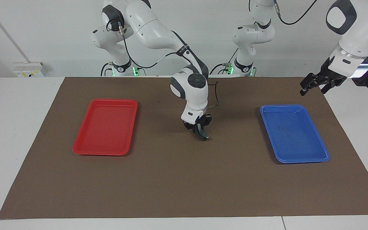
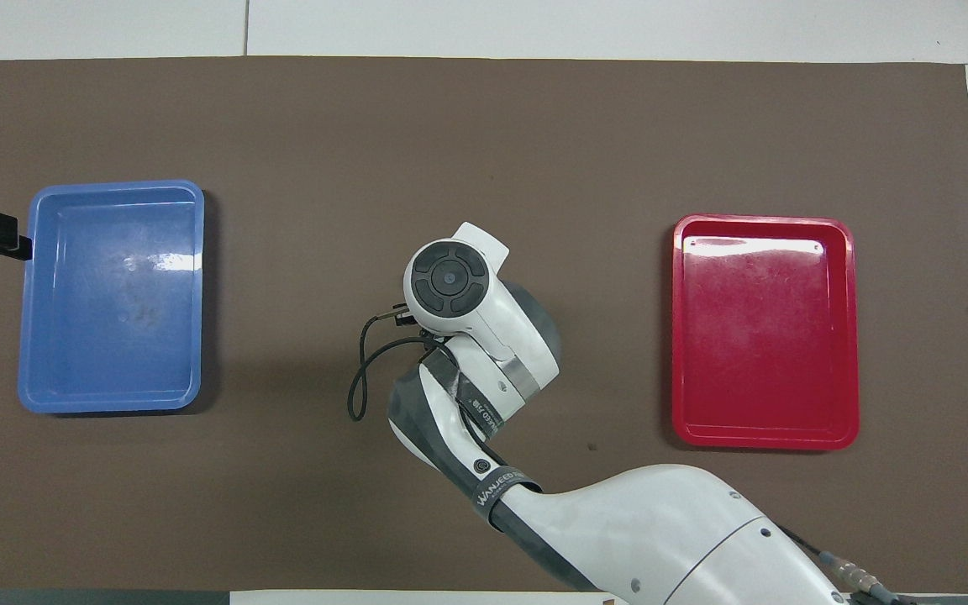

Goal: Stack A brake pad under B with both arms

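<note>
- The right gripper hangs low over the middle of the brown mat, between the red tray and the blue tray, with its fingers pointing down.
- Its fingertips are closed tight on a small, thin, dark piece that hangs straight below them, its lower end touching or almost touching the mat.
- The piece is seen edge-on and is half hidden by the fingers. Going by its short, plain, dark grey look, I take it for the A brake pad, though I cannot be sure.
- Its long axis runs roughly up and down, tilted slightly toward the left arm's end of the table, so it would have to be tipped flat before anything can rest on it.
- The right arm is far the nearer to it, since it holds the pad.
- The left gripper is up in the air beside the blue tray's corner, fingers spread and empty, well apart from the pad.
- B shows in neither view, and both trays hold nothing.
</note>
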